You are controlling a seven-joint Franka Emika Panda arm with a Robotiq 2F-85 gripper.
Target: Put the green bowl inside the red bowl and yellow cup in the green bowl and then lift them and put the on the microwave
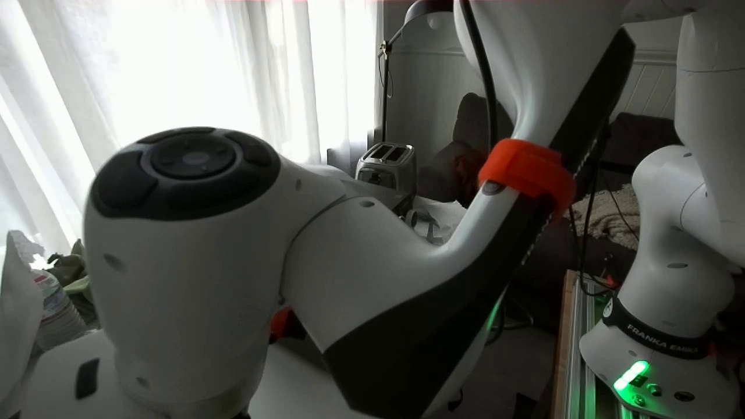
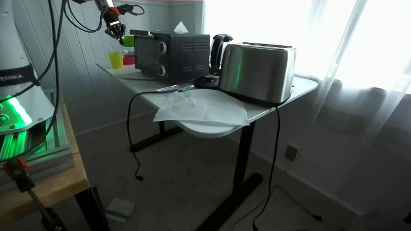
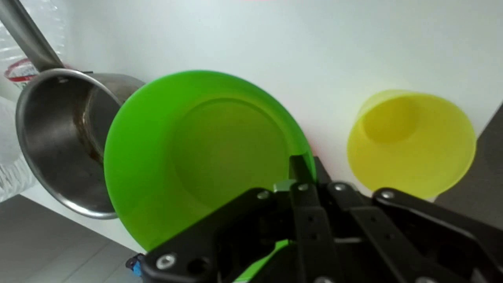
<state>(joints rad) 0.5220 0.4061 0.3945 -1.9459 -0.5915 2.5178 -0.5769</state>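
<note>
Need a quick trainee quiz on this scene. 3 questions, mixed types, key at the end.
1. Multiple choice: what is the black two-fingered end effector gripping?
A) a silver metal saucepan
B) a round lime-green plastic-looking bowl
C) a clear plastic bottle

2. True or false: the tapered yellow plastic-looking cup stands outside the green bowl.

3. Short answer: in an exterior view, where is the partly hidden pinkish-red bowl relative to the green bowl, higher or lower, and what is it resting on?

Key:
1. B
2. True
3. Lower, resting on the white table
</note>
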